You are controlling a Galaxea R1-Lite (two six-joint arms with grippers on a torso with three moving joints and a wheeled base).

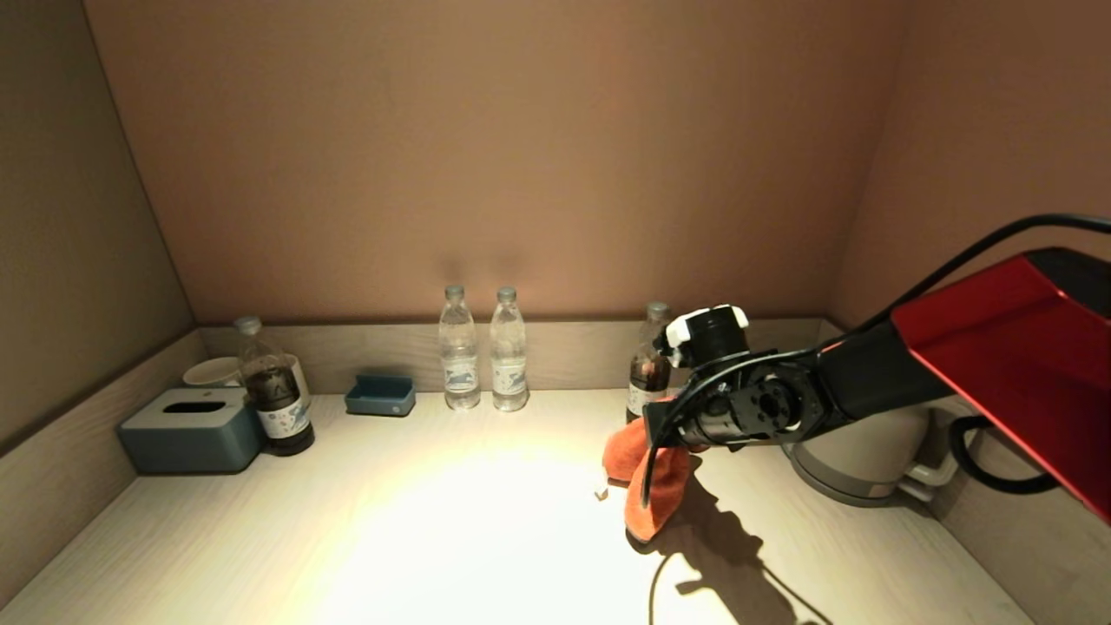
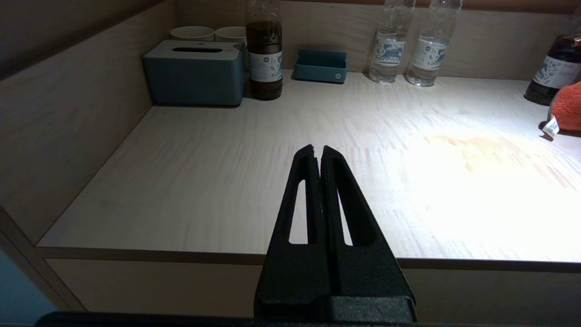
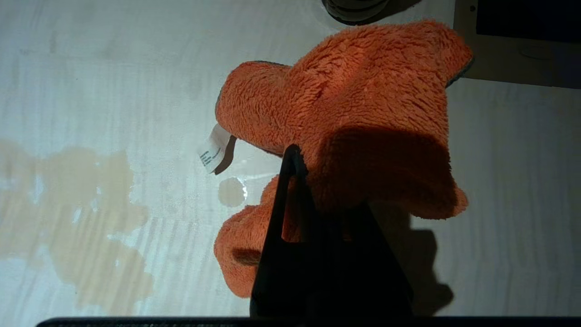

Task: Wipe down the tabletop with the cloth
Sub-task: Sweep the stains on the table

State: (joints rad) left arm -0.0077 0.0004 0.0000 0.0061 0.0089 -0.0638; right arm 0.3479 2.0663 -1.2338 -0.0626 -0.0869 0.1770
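The orange cloth hangs bunched from my right gripper at the right middle of the pale tabletop. In the right wrist view the gripper is shut on the cloth; one black finger shows and the other is hidden under the fabric. The white tag dangles off the cloth's edge. A pale brown wet patch lies on the tabletop beside the cloth. My left gripper is shut and empty, held in front of the table's front edge.
Two clear water bottles stand at the back rim. One dark drink bottle is right behind the right gripper, another is by the blue-grey tissue box. A small blue tray, cups and a kettle stand around.
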